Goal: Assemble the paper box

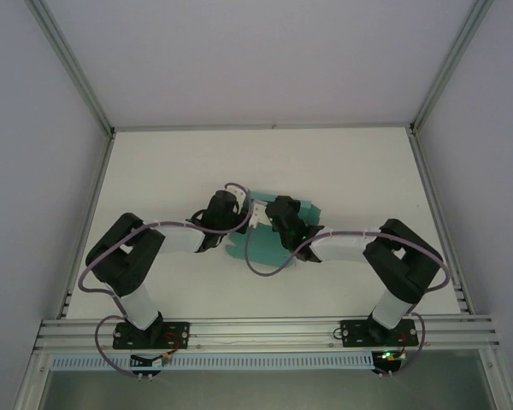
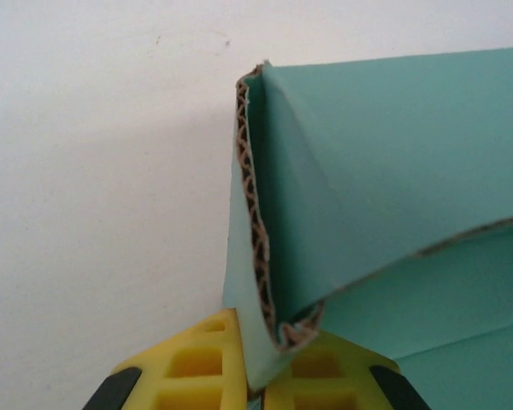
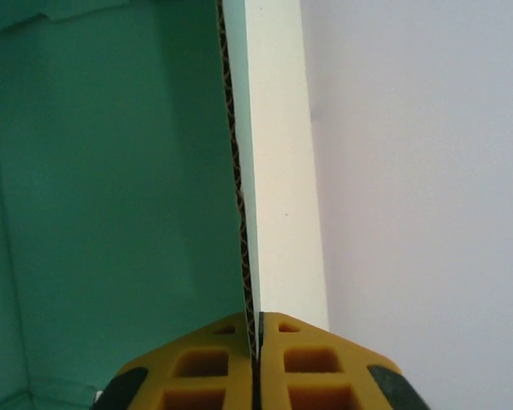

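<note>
Teal box [image 2: 385, 171] is being pinched; left gripper [image 2: 258, 363] is clamping its curled edge; right gripper [image 3: 255, 342] is clamping a straight edge. Folding gently along the creases is probably working best.

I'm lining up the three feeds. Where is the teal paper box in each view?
Top external: paper box at centre, on the table.
Left wrist: right side, folded corner pinched in the left fingers.
Right wrist: left side, panel edge clamped in the right fingers.
Shared landmark: the white table beside it.

R hand [image 3: 256, 337] clamped on edge of paper box [image 3: 111, 171] wall, prob. upright; teal side left.
</note>
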